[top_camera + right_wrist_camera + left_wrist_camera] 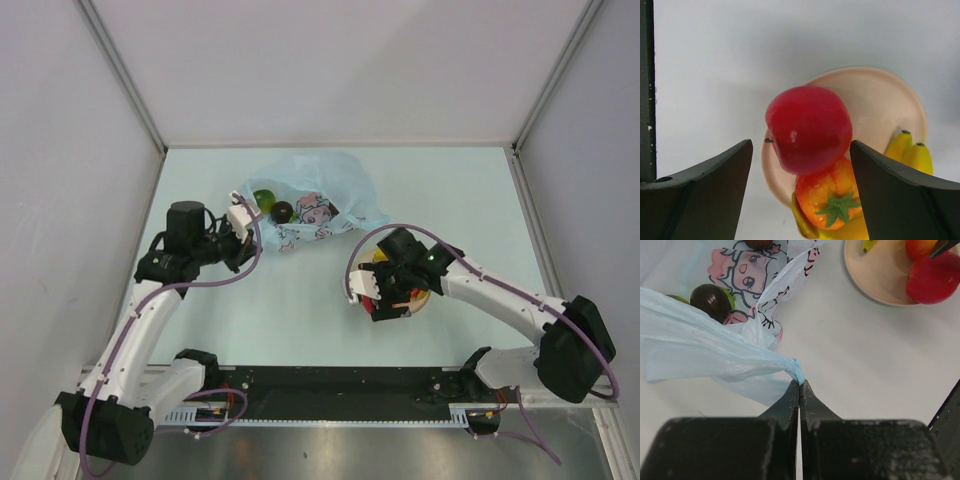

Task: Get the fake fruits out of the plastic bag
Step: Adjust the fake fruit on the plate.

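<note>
While left fingers (788, 407) pinch the bag (700, 352), right fingers (705, 200) half-hide the plate (885, 105).

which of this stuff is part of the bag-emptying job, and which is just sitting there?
Job: plastic bag, pinched by the left gripper; purple fruit and green fruit in its mouth; red apple, orange fruit, banana already out.
Lying about: beige plate under the removed fruits.

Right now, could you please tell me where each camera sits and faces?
Top external: above and behind, facing down at the table; both arms show.
Left wrist: looks along the shut left gripper pinching the crinkled light-blue plastic bag.
Right wrist: looks down past the open right gripper at the glossy red plastic apple.
Both wrist views share that apple and the round beige plate.
</note>
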`<state>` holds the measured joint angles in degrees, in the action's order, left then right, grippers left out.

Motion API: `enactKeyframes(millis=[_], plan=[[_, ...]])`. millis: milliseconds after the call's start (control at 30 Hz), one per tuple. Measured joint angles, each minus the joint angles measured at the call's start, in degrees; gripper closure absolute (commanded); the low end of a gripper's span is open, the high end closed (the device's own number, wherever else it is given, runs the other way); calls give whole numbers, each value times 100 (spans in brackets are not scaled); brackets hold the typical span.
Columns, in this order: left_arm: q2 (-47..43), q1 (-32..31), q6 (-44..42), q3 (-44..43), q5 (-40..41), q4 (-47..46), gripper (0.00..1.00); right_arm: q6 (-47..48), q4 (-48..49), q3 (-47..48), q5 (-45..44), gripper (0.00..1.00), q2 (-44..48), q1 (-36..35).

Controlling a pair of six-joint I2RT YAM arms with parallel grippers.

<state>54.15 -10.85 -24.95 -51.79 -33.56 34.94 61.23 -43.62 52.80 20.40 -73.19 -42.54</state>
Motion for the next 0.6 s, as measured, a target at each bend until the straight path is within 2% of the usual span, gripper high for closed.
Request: enactKeyframes(millis=[167,333,600], plan=[[74,13,0,44,2,-9,100,258,221,-11,0,30,-334,42],[173,15,2,48,4,-11,100,518,391,0,24,50,-468,197],[310,17,2,48,20,-13,100,321,155,717,612,64,-1281,809]])
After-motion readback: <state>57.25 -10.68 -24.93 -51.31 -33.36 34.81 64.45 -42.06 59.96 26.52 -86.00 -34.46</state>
